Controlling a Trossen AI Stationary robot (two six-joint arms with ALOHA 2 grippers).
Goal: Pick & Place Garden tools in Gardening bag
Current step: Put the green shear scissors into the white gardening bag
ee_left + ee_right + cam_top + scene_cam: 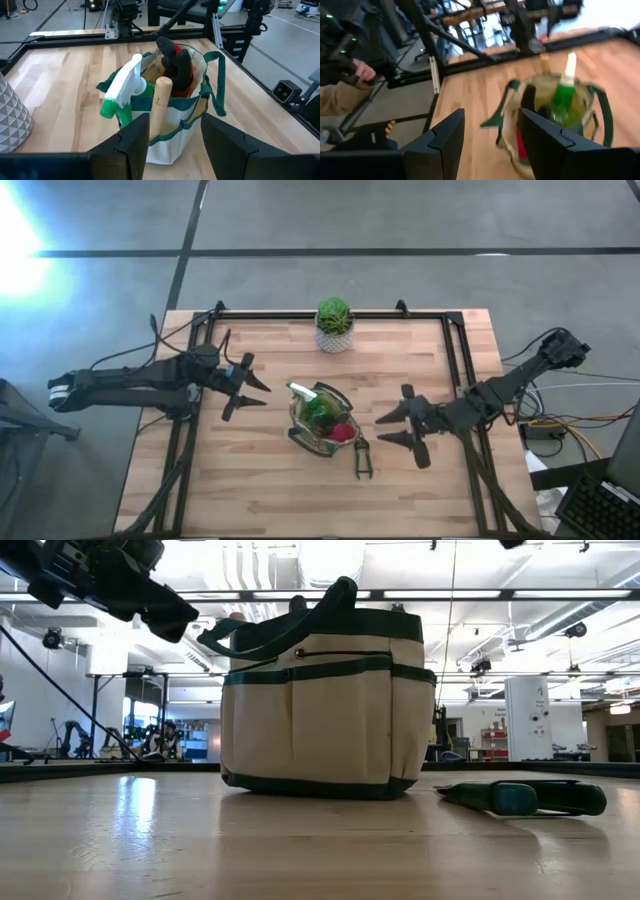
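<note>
The cream-and-olive gardening bag (322, 420) stands upright on its base at the table's middle. In it stand a green spray bottle (122, 95), a wooden handle (161, 102) and a red-and-black piece (176, 62). A dark pruner (361, 460) with teal grips (525, 797) lies flat on the table just right of the bag, toward the near edge. My left gripper (255, 390) is open and empty, above the table left of the bag. My right gripper (390, 428) is open and empty, right of the bag.
A green plant in a white pot (334, 326) stands at the table's far edge, behind the bag. A black metal frame (455, 350) runs along the far and side edges. A person's hand (362, 71) shows beyond the table in the right wrist view.
</note>
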